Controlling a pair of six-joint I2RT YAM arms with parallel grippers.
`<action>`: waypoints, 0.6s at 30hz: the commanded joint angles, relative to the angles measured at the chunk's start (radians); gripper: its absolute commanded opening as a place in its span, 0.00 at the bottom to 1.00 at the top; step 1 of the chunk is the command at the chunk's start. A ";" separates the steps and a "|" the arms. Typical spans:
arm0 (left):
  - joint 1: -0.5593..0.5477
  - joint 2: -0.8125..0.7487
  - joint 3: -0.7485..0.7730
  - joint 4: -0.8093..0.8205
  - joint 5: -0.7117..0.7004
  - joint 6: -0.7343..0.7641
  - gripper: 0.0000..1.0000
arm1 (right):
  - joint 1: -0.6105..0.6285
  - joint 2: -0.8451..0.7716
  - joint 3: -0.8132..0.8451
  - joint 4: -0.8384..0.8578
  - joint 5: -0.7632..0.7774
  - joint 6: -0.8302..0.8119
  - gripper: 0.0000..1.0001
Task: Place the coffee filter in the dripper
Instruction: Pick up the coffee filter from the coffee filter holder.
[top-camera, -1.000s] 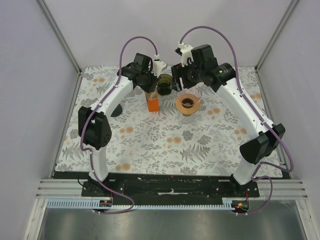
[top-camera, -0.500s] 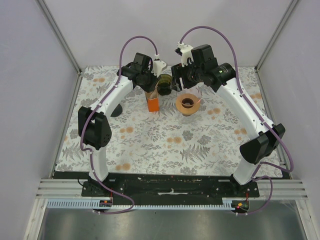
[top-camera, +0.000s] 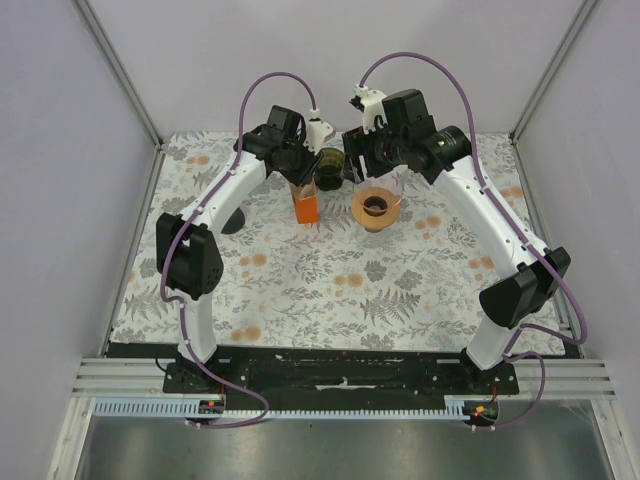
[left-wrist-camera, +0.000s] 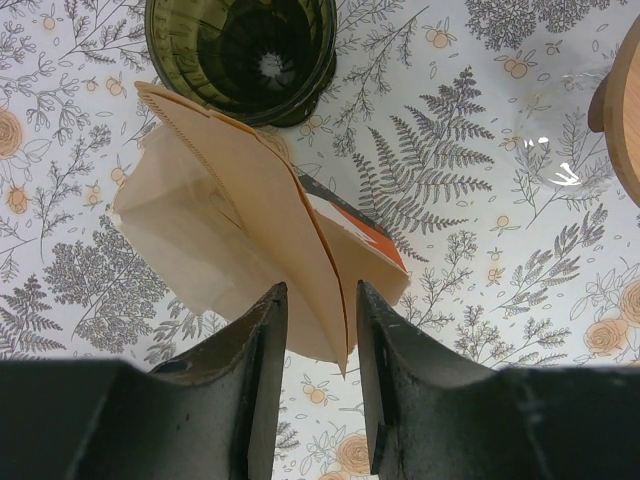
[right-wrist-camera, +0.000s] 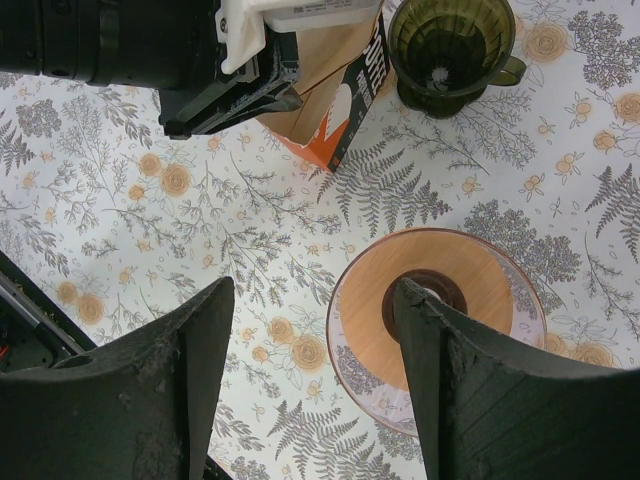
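A stack of tan paper coffee filters (left-wrist-camera: 225, 215) stands fanned out of an orange packet (left-wrist-camera: 358, 228), which also shows in the top view (top-camera: 306, 205). The dark green glass dripper (top-camera: 330, 166) stands just behind the packet, upright and empty in the left wrist view (left-wrist-camera: 240, 50) and the right wrist view (right-wrist-camera: 452, 45). My left gripper (left-wrist-camera: 318, 292) is over the packet, jaws a little apart, with the near edges of the filters between its fingers (left-wrist-camera: 262, 380). My right gripper (right-wrist-camera: 312, 290) is wide open and empty above the carafe.
A glass carafe with a wooden collar (top-camera: 377, 207) stands right of the packet, under my right gripper (top-camera: 362, 165); it also shows in the right wrist view (right-wrist-camera: 440, 305). A dark round object (top-camera: 232, 221) lies by the left arm. The floral cloth (top-camera: 330, 290) covers the table.
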 joint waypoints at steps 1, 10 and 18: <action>0.003 0.005 0.039 0.010 -0.008 0.030 0.40 | -0.002 -0.007 0.009 0.008 -0.016 -0.011 0.72; 0.003 0.022 0.042 0.010 -0.048 0.044 0.34 | -0.002 -0.007 0.006 0.007 -0.015 -0.011 0.72; 0.003 0.027 0.042 0.005 -0.069 0.045 0.33 | -0.002 -0.007 0.004 0.005 -0.012 -0.011 0.72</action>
